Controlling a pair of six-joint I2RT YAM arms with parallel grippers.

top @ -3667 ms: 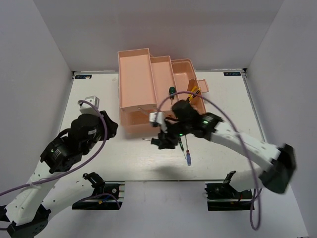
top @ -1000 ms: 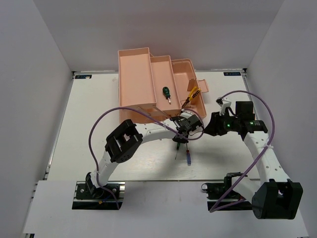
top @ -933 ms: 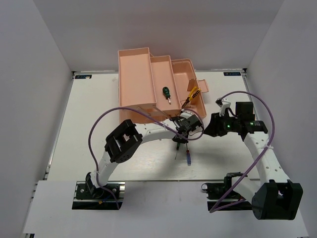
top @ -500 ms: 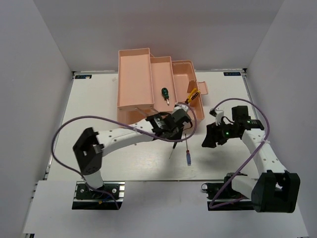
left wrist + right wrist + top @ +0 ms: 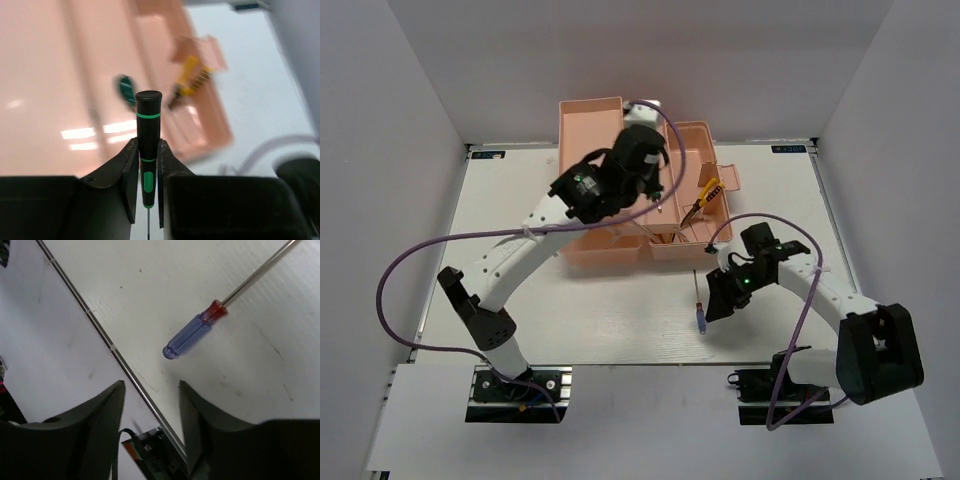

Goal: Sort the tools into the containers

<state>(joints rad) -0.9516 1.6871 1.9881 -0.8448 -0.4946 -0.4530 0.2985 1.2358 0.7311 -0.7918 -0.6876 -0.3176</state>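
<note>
Above the toolbox [image 5: 582,122] at the far edge of the desk [image 5: 510,200]: holding the dark-green screwdriver [image 5: 148,115] in the clamped left gripper [image 5: 148,150], likely for a tray drop | near front edge: hovering the open, empty right gripper [image 5: 150,400] beside the blue screwdriver [image 5: 192,335], likely for a pick.

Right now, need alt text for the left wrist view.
The left tool grips a thin black screwdriver with green bands by its handle, butt end pointing up toward the camera. Beneath it, blurred, the open pink toolbox holds a green-handled screwdriver and yellow-handled pliers.
</note>
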